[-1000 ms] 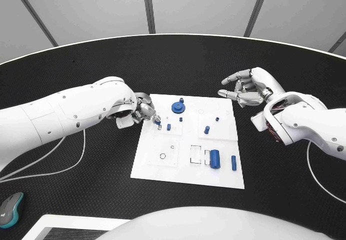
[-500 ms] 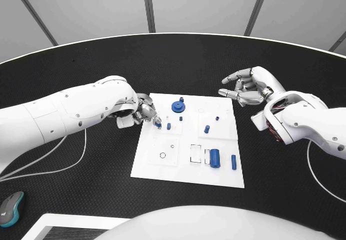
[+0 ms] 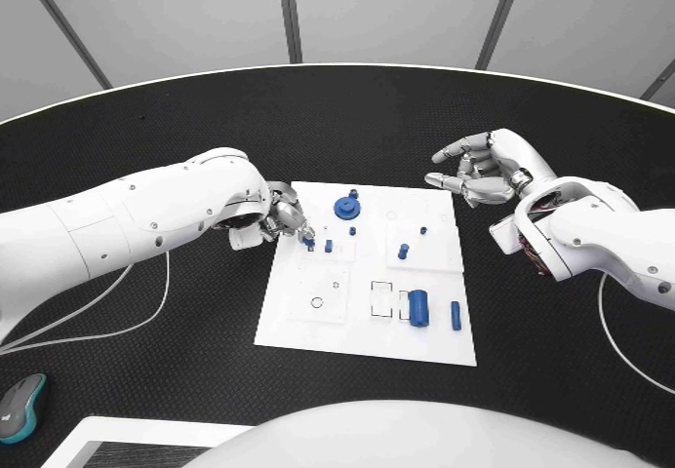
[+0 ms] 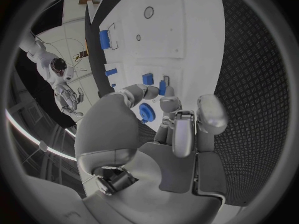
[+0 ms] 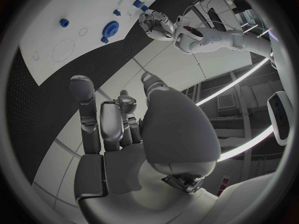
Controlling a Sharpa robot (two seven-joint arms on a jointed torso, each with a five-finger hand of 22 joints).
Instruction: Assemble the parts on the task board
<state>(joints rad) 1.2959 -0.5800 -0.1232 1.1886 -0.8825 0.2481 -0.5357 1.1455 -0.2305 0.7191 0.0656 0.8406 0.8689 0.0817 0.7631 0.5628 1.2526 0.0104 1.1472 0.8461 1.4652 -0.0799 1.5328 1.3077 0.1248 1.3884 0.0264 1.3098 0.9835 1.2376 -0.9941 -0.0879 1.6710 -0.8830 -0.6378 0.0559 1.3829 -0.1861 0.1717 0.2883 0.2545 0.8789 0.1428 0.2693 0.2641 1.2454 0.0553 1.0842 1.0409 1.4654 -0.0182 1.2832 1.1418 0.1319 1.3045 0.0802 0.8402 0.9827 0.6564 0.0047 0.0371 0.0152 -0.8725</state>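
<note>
over the task board's [image 3: 369, 336] far-left part, the left hand [image 3: 286, 220] pinches a small blue peg [image 3: 309, 245], best lowered upright and slowly into its hole, while the right hand [image 3: 478, 170] hovers empty, fingers loosely apart.

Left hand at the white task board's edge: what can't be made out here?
- Head view: whether the silver left hand holds a small blue part; its fingers and the white arm cover it.
- Left wrist view: the fingers hide the contact with the white task board.
- Right wrist view: the left hand is too small.
</note>
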